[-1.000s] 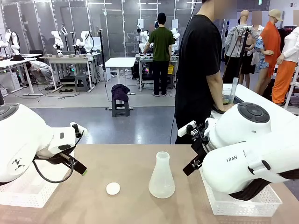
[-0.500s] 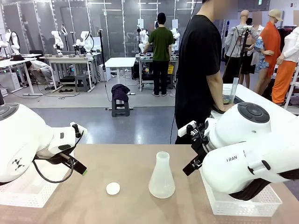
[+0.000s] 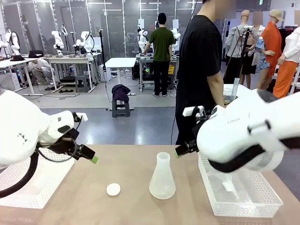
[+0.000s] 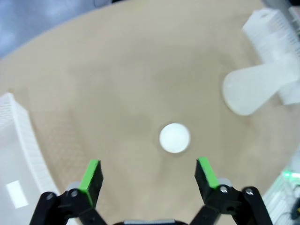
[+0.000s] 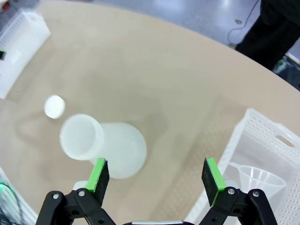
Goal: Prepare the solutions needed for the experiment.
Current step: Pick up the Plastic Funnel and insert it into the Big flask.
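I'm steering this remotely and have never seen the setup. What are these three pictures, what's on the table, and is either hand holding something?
Two white robot arms share a table. The wide picture looks across it from between them. The other two come from wrist cameras, looking down past green-tipped fingers. The left hand hangs open, aimed toward a small white disc. The right hand hangs open near a translucent conical flask. The right basket holds a funnel, and a left basket sits opposite. Neither hand holds anything.

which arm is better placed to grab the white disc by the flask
Left: the left gripper, open, hangs above the white disc; the right gripper faces the flask instead.
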Robot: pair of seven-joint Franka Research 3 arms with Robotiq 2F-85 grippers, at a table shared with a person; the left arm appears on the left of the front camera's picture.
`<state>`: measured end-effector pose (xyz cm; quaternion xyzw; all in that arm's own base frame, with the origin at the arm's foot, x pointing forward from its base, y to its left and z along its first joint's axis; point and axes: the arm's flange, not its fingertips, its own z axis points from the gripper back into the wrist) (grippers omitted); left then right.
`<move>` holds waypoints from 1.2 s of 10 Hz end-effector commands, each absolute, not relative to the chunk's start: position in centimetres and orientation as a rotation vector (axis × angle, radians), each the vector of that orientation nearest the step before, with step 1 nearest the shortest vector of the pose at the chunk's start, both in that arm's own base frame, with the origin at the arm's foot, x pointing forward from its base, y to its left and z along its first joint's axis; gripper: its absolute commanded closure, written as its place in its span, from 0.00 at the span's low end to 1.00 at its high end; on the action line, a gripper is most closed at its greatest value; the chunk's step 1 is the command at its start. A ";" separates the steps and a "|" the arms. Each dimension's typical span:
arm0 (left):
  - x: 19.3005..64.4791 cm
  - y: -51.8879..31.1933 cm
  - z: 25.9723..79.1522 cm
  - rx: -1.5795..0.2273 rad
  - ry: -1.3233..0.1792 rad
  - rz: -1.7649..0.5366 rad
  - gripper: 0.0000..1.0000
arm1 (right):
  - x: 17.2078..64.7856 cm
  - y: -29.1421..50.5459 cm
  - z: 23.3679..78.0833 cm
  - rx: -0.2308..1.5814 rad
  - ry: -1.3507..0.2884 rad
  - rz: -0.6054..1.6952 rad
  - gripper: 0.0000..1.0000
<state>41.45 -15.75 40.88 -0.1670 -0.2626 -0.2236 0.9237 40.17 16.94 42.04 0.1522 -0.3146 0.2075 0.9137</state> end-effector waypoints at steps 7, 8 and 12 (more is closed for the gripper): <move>42.5 -14.5 41.5 -0.459 -0.489 -0.407 0.00 | 40.4 16.3 43.3 0.430 -0.654 0.365 0.00; 43.2 -14.2 41.1 -0.708 -0.356 -0.396 0.00 | 41.1 15.9 42.9 0.626 -0.659 0.324 0.00; 46.3 -13.2 38.4 -1.226 -0.044 -0.318 0.00 | 43.0 14.4 41.9 1.059 -0.584 0.192 0.00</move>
